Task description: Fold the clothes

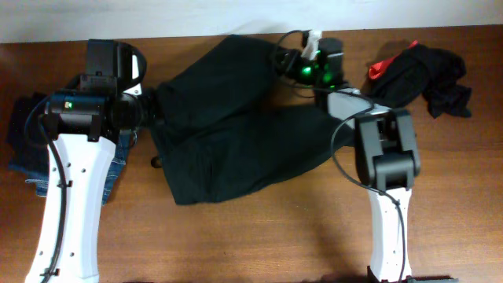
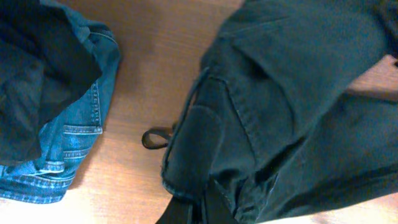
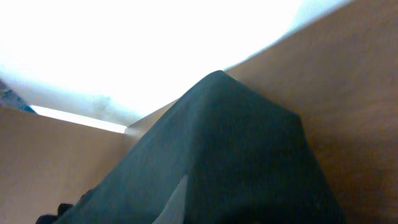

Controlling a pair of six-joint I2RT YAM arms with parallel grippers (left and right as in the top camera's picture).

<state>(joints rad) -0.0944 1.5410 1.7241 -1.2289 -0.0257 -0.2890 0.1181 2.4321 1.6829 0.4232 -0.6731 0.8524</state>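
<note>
The left jaws and the right jaws each pinch tight on the big black garment (image 1: 236, 134) spread over the surface (image 1: 259, 236), jeans (image 1: 22, 163) alongside

A brown wooden desk (image 1: 259, 236) takes up nearly everything I can see, its grain running lengthwise in darker and lighter streaks, with a faint sheen towards the near side. Along its far edge stands a plain white wall (image 1: 181, 16). Seen from low down at the far side, that wall is only a washed-out glare above the desk's edge.
</note>
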